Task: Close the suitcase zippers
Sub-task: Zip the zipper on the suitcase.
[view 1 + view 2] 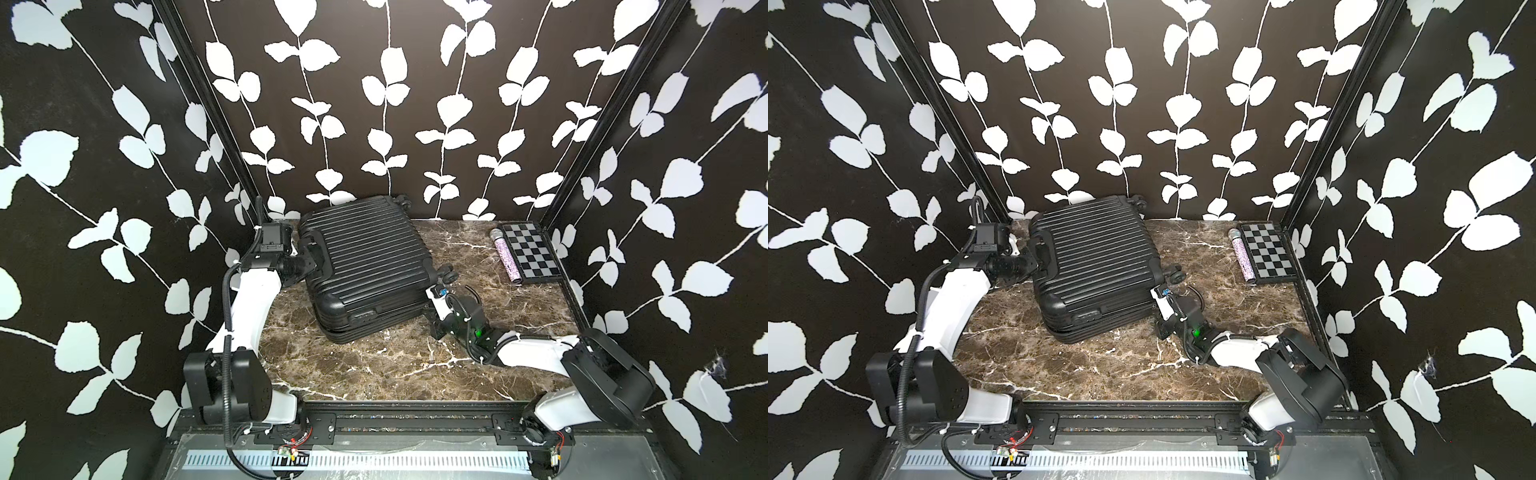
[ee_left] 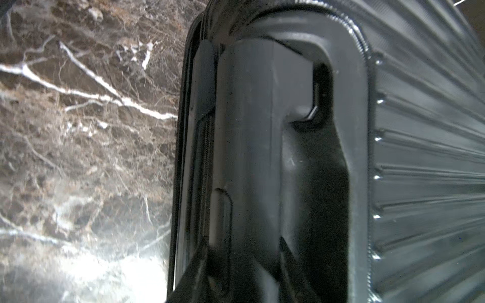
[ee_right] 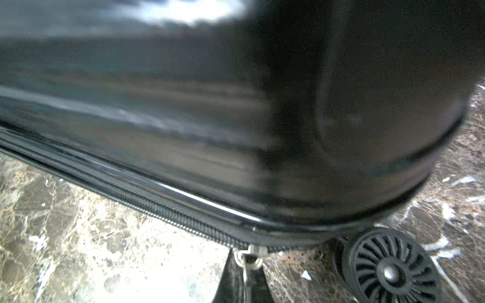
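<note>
The glossy black ribbed suitcase lies flat on the marble table in both top views, its lid down. My left gripper is at the case's left end, shut on the black handle, with a finger on each side of the handle. My right gripper is at the near right corner, beside a spinner wheel. It is shut on the silver zipper pull. The zipper track runs along the seam, away from the pull.
A flat checkerboard lies at the back right with a glittery tube beside it. The suitcase's far end almost touches the back wall. Patterned walls close in both sides. Bare marble stretches in front of the case.
</note>
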Controlling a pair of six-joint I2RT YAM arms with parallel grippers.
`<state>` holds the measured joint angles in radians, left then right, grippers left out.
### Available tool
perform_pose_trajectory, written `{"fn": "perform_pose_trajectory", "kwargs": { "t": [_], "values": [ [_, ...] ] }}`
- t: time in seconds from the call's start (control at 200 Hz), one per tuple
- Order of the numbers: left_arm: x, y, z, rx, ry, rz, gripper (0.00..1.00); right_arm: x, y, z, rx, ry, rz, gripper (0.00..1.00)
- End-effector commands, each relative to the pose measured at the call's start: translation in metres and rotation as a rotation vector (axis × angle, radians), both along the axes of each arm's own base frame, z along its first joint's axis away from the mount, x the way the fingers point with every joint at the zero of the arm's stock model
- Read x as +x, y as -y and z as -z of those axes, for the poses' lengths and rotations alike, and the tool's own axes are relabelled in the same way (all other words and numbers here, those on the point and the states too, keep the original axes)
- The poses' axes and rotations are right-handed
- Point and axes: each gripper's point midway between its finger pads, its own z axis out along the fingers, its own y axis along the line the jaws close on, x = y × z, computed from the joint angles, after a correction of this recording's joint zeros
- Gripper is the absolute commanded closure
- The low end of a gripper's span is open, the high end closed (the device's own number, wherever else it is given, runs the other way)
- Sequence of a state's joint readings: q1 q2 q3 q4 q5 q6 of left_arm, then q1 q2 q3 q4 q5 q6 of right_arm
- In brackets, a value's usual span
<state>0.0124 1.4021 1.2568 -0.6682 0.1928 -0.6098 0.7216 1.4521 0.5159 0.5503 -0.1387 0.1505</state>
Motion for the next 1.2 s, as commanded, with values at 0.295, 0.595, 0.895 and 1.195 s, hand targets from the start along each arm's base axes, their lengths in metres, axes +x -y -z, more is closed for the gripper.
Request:
{"fn": "perform_pose_trajectory", "kwargs": {
  "t": [0.295, 0.595, 0.895, 1.195],
  "values": [
    [0.013, 0.042, -0.083, -0.261, 0.263, -0.169, 1.00, -0.028, -0.049, -0.063, 0.045, 0.117, -0.227, 1.00],
    [0.004, 0.063, -0.078, -0.198, 0.321, -0.255, 1.00, -0.039, -0.080, -0.071, 0.071, 0.112, -0.291, 1.00],
    [0.001, 0.088, -0.061, -0.211, 0.366, -0.358, 1.00, -0.076, -0.128, -0.095, 0.134, 0.148, -0.378, 1.00],
    [0.004, 0.112, -0.067, -0.225, 0.422, -0.423, 1.00, -0.109, -0.163, -0.105, 0.151, 0.153, -0.484, 1.00]
  ]
}}
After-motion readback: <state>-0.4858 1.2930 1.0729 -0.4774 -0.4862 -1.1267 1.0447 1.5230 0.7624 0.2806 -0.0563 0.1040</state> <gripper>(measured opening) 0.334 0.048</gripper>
